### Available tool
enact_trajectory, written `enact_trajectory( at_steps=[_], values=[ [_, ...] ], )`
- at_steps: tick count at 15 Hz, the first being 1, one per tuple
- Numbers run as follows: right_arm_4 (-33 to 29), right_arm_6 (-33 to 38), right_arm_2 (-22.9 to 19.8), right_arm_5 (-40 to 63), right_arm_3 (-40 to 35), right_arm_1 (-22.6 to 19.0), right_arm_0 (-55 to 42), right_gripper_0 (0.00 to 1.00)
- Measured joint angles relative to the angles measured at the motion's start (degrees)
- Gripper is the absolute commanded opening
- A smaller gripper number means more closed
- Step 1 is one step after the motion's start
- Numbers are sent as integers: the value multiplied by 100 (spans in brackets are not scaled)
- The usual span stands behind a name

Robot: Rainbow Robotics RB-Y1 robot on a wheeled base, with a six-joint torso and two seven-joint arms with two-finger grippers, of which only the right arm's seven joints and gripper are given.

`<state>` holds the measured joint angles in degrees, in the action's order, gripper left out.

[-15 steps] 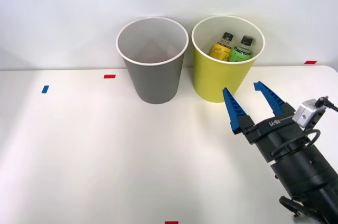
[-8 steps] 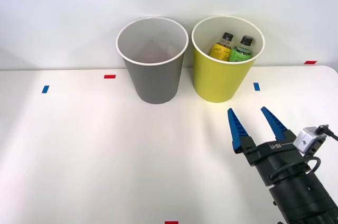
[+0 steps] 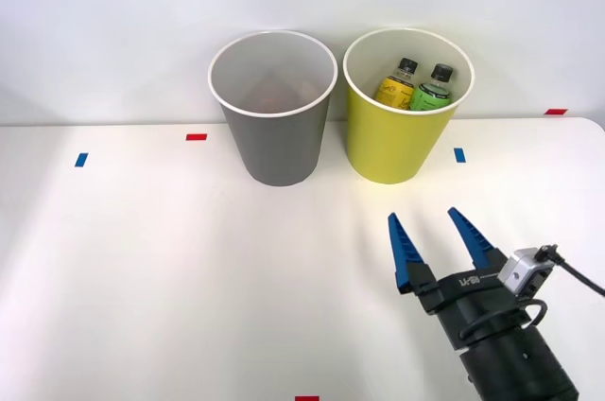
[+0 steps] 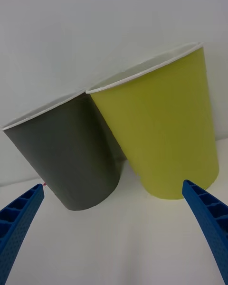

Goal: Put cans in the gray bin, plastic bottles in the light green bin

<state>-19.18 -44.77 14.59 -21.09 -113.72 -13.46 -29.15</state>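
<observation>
White table (image 3: 142, 278) against a plain pale wall; small red and blue tape marks dot the tabletop, one blue mark (image 3: 459, 154) just right of the lime bucket's base.

We note two bins standing upright at the back of the table, side by side, close but apart in the front view. The gray bin (image 3: 273, 108) is on the left; we see only its pale inside. The light green bin (image 3: 405, 108) is on the right, and both plastic bottles stand inside it: the yellow-labelled bottle (image 3: 398, 85) on the left, the green-labelled bottle (image 3: 434, 89) beside it, black caps up.

The right gripper (image 3: 437, 242) is raised over the near right of the table, well apart from the bins, pointing toward them. Its blue ribbed fingers (image 3: 405, 254) are spread wide with nothing between them. From the wrist camera we see both bins ahead, framed between the two fingers.
</observation>
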Motion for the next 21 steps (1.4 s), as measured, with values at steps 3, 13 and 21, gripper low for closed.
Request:
enact_trajectory(
  at_steps=[3, 13, 21],
  values=[
    [-608, -152, -214, -847, 638, 531, -9, 100],
    [-314, -1722, -304, -1920, 985, 784, -1181, 100],
    [221, -2313, -285, -2523, 984, 395, -1994, 100]
  ],
)
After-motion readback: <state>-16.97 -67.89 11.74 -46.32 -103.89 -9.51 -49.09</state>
